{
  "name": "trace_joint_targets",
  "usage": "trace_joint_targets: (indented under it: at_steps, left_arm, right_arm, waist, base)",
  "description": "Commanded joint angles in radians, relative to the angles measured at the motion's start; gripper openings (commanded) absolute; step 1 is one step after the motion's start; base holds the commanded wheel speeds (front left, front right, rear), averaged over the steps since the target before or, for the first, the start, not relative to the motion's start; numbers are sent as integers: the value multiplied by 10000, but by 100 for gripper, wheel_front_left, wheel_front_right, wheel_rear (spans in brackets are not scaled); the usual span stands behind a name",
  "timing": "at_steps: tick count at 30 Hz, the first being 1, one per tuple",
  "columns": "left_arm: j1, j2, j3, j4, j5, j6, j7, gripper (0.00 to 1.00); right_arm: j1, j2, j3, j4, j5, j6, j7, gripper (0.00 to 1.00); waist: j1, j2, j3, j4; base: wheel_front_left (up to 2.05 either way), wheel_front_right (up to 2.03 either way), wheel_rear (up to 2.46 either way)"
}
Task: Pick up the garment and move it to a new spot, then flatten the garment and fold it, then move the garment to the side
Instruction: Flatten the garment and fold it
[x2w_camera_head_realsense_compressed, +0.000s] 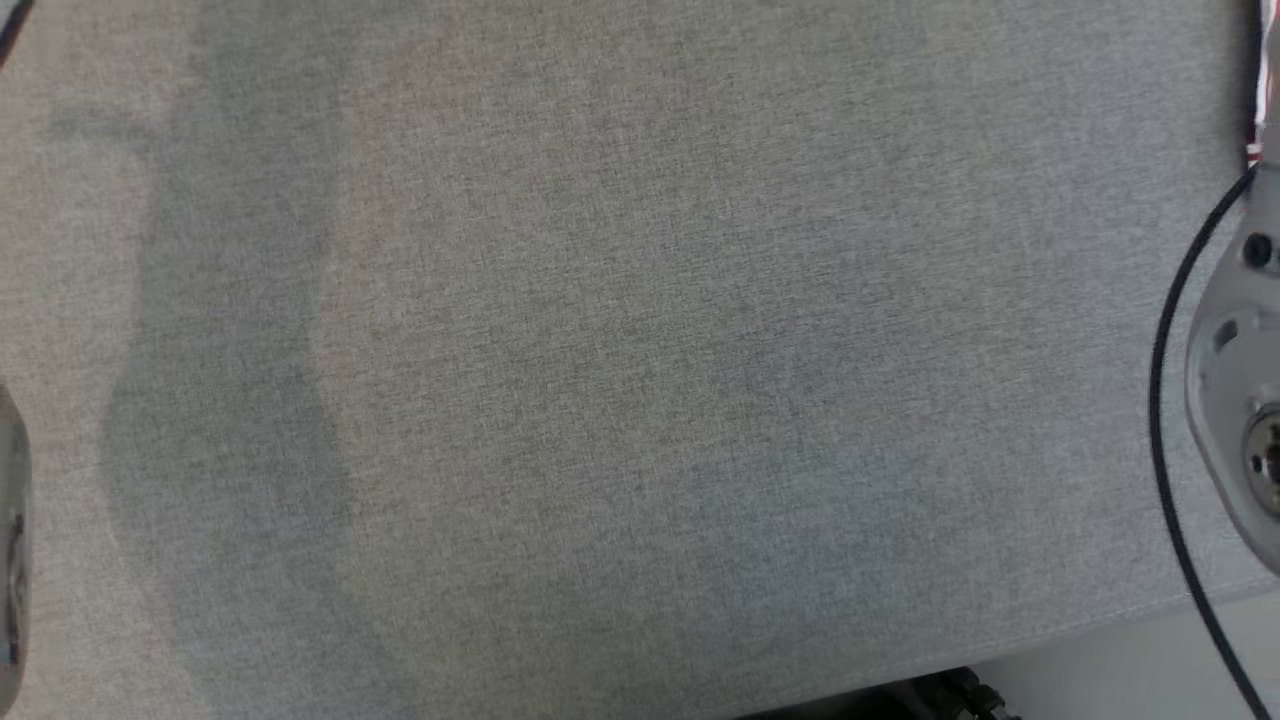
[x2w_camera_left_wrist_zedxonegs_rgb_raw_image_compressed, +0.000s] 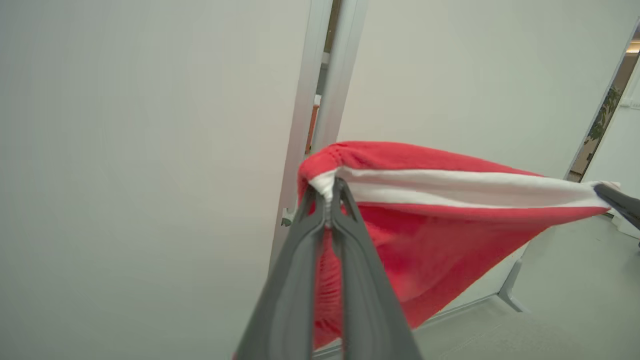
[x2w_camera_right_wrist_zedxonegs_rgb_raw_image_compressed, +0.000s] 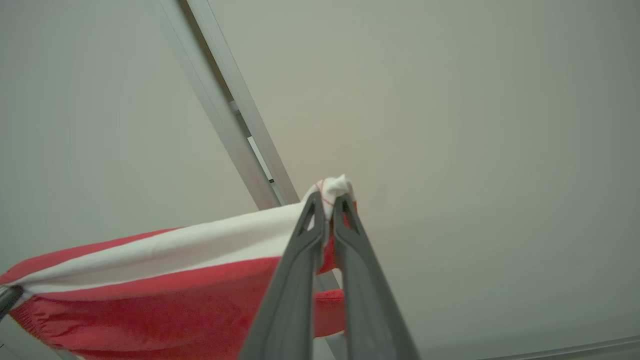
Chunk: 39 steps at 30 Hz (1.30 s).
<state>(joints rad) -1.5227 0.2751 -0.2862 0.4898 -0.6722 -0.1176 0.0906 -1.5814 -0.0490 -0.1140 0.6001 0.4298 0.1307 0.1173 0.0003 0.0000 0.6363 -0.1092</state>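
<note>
We see the red knitted garment (x2w_camera_left_wrist_zedxonegs_rgb_raw_image_compressed: 440, 235) with a broad white band along its upper edge held up in the air, stretched between the two grippers in front of pale wall panels (x2w_camera_left_wrist_zedxonegs_rgb_raw_image_compressed: 150, 150). The left gripper (x2w_camera_left_wrist_zedxonegs_rgb_raw_image_compressed: 327, 192) has its two long dark fingers pressed together on one corner of the white band, where the cloth is bunched into a small knot between the tips. The right gripper (x2w_camera_right_wrist_zedxonegs_rgb_raw_image_compressed: 327, 202) is closed in the same way on the opposite corner, and a little tuft of white cloth stands out above its fingertips. The long axis of the garment follows the white band, which runs almost straight and taut from one gripper to the other; in the left wrist view it goes from the middle to the right edge, where the dark tip of the other gripper meets it. Below the band the red body hangs down loosely and sags in a curve. Behind the garment stands a slim aluminium post (x2w_camera_left_wrist_zedxonegs_rgb_raw_image_compressed: 320, 125) between the panels, and a green plant (x2w_camera_left_wrist_zedxonegs_rgb_raw_image_compressed: 602, 115) shows far at the right. In the head view we look down on a grey woven table cover (x2w_camera_head_realsense_compressed: 600, 350), with a pale forearm (x2w_camera_head_realsense_compressed: 1240, 380) and a black cable (x2w_camera_head_realsense_compressed: 1165, 400) at its right edge.
</note>
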Motion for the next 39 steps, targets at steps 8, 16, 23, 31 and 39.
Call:
trace_joint_targets:
  at_steps: [8, 16, 23, 31, 39]
  left_arm:
    - [2741, 402, -1615, 748, -281, -135, -1609, 0]
    - [7524, 1103, -2587, -1367, -1033, -28, -2835, 0]
    - [12224, 1522, -2995, -3593, -1277, 1285, -3174, 0]
    - [15972, 1415, -3010, -5286, -2083, 2442, -3394, 0]
    - [16162, 1599, -2943, -6388, -1945, 2766, -3213, 0]
  right_arm:
    - [3263, -38, 1546, 507, 764, -3, -1595, 0]
    - [8212, -1041, 2460, -1677, 1384, -6, -2343, 0]
    - [12708, -1783, 2022, -3650, 737, -12, -2533, 0]
    - [16818, -1045, 1240, -5879, 230, -17, -1841, 0]
    - [17169, -606, 653, -7266, 46, -14, -1201, 0]
  waist:
    - [-3, 0, -85, 101]
    - [-3, 0, -1850, 151]
    - [-3, 0, -3768, 182]
    - [-3, 0, -4775, 279]
    - [-3, 0, -4143, 448]
  base:
    - [0, 0, 0]
    - [0, 0, 0]
    - [0, 0, 0]
    - [0, 0, 0]
    - [0, 0, 0]
